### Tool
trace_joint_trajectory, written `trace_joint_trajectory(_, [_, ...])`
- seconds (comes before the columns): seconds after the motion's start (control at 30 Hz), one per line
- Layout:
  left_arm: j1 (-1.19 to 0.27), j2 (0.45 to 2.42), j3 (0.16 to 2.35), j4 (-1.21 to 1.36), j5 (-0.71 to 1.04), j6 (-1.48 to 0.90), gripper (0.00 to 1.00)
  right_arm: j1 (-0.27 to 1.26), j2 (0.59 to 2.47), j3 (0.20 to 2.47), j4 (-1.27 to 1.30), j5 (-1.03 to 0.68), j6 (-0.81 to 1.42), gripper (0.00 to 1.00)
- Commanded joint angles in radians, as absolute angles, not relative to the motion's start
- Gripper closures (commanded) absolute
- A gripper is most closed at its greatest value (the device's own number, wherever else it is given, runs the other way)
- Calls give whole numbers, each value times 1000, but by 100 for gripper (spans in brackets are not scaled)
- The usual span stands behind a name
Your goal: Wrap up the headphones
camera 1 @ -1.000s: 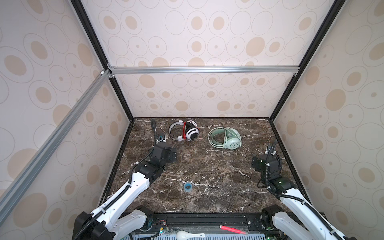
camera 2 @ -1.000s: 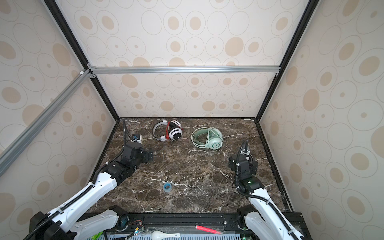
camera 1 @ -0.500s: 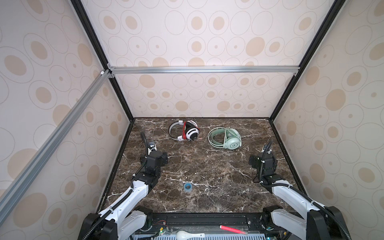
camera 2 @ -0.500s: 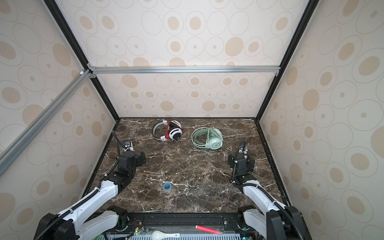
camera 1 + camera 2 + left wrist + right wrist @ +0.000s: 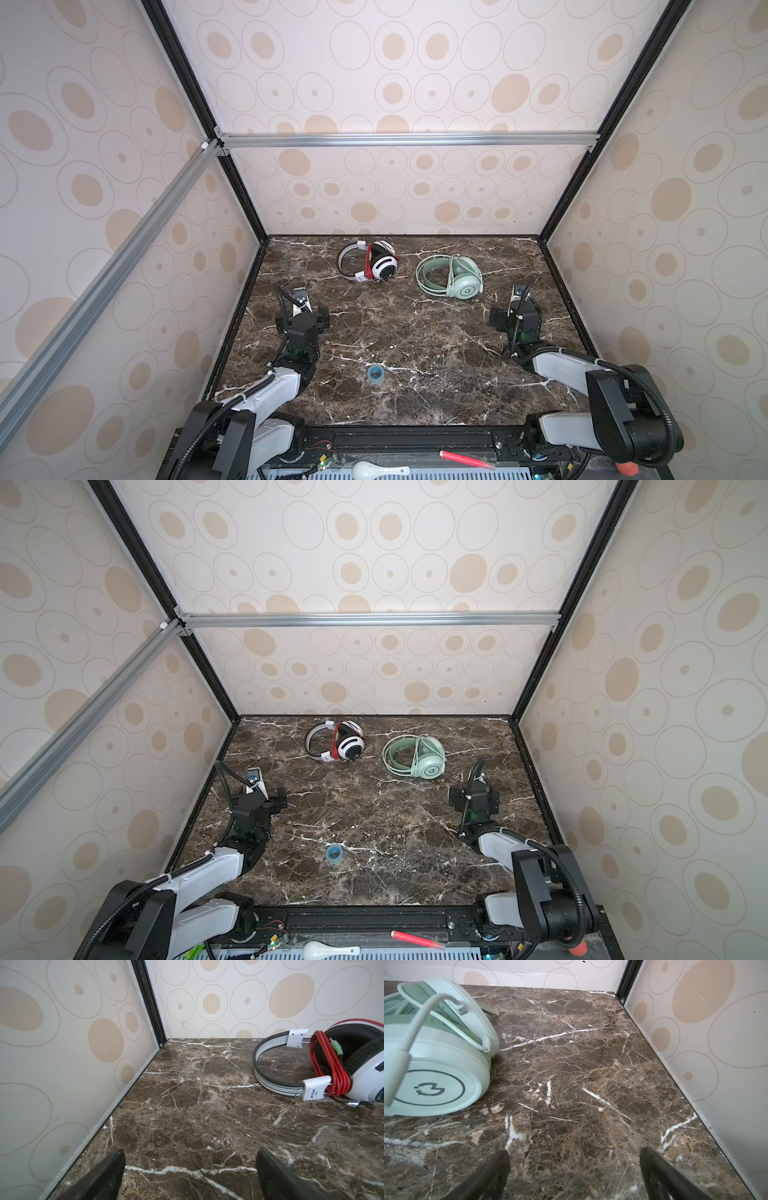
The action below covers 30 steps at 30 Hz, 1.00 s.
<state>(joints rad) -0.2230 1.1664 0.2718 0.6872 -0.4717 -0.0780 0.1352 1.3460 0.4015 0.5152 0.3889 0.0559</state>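
**Both headphone pairs at the back, both end effectors let go and well clear**

Got the white-and-black headphones lying on the bench close to the back wall, a bit left of the middle. Red cord bundled in loops round the sliders by the ear cup, green jack plug poking out of the bundle. Just to the right, not touching, got the mint-green headphones, also lying down, with the pale cord looped over the cups and a grey USB plug resting on the bench behind.

Loads of bare bench in front of both pairs, all the way to the front edge. Only a small blue tape roll out there, middle front, well apart from everything. Much tighter behind the pairs, with just a narrow strip before the back wall. Boxed in on three sides by patterned wall panels, with black frame strips along the bench edges.

Left end effector: released, jaws spread wide with nothing between them, low over the bench near the left wall. White-and-black pair further back and toward the middle from it, well apart.

Right end effector: same deal, released and empty, close to the right wall. Mint-green pair further back and toward the middle, near but clear of the fingers.
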Motion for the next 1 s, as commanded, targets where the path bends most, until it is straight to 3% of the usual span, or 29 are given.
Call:
trace_joint_trajectory(0.0, [-199, 1241, 247, 949, -453, -6, 2, 120, 1396, 442, 633, 357, 21, 0])
trace_joint_trajectory(0.33, [-163, 1536, 283, 1244, -400, 66, 2, 106, 1514, 479, 691, 334, 17, 0])
trace_joint_trajectory(0.63, [-82, 1540, 244, 1292, -258, -10, 2, 71, 1515, 446, 739, 253, 33, 0])
trace_joint_trajectory(0.7, [-62, 1596, 206, 1425, -228, -9, 2, 69, 1531, 427, 790, 235, 21, 0])
trace_joint_trajectory(0.97, [-60, 1576, 219, 1363, -219, -19, 2, 69, 1539, 430, 784, 225, 15, 0])
